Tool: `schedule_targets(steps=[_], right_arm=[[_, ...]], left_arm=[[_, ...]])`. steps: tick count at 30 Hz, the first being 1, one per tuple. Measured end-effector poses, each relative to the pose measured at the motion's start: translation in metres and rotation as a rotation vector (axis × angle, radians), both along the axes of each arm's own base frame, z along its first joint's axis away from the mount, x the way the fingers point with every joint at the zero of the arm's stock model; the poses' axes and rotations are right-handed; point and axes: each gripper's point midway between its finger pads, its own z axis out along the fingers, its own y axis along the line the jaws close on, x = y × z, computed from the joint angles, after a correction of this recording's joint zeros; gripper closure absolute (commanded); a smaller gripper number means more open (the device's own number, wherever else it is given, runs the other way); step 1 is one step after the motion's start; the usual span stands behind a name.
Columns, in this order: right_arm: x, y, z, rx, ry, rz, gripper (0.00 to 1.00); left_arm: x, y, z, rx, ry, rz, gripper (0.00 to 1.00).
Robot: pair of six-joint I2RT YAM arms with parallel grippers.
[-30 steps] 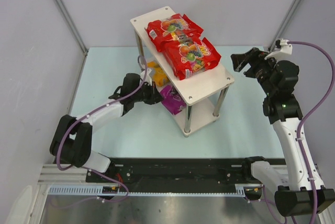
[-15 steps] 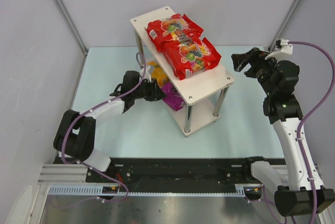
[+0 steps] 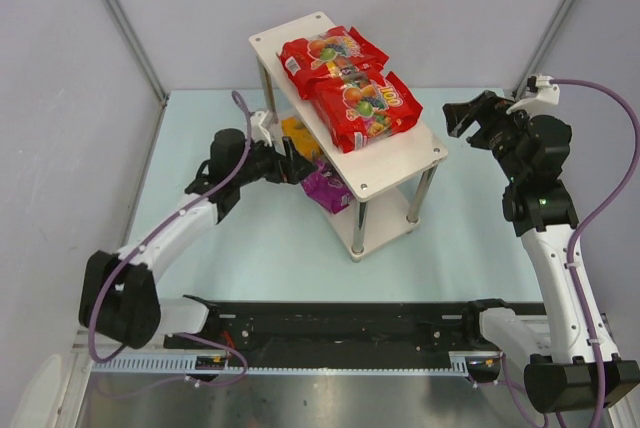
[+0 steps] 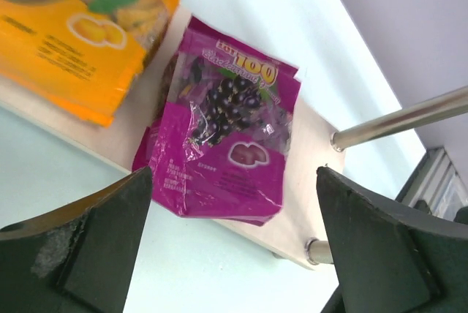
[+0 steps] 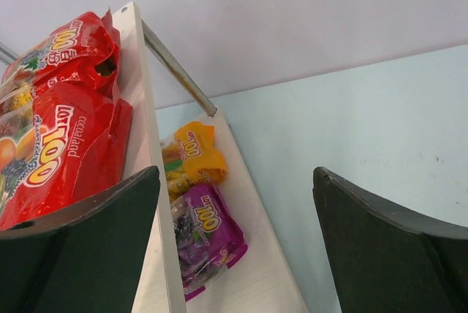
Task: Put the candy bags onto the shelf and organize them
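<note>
Left arm has opened its gripper at the shelf [image 3: 432,151], leaving the purple bag [image 4: 223,148] on the lower board [image 4: 311,181].

The left gripper [image 3: 288,169] hovers just outside that board with its fingers spread wide and nothing between them. The purple bag lies flat near the board's front edge, just beside the orange-yellow bag [image 4: 80,42]. Two red bags [image 3: 348,80] lie side by side on the top board [image 3: 275,43]. The right gripper [image 3: 462,116] hangs to the right of the shelf, above the table [image 3: 250,248], its fingers also apart and empty.
</note>
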Motion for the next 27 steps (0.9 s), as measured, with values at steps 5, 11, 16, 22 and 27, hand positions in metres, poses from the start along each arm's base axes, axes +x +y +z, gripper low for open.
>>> schedule_targets(steps=[5, 11, 16, 22, 27], right_arm=[[0.002, -0.008, -0.003, -0.001, 0.011, -0.041, 0.01], [0.002, -0.027, -0.008, 0.008, 0.038, -0.145, 0.0], [0.0, -0.049, -0.012, 0.025, 0.06, -0.254, 0.0], [0.0, -0.065, -0.017, 0.042, 0.083, -0.337, 0.0], [-0.001, -0.072, -0.018, 0.042, 0.087, -0.375, 0.0]], left_arm=[[-0.015, 0.025, 0.039, 0.007, -0.058, 0.117, 0.0], [-0.044, 0.066, 0.061, 0.022, -0.095, 0.299, 0.0], [-0.064, 0.109, 0.07, 0.057, -0.107, 0.499, 0.0], [-0.084, 0.147, 0.074, 0.088, -0.117, 0.663, 0.0], [-0.1, 0.168, 0.079, 0.092, -0.143, 0.747, 0.0]])
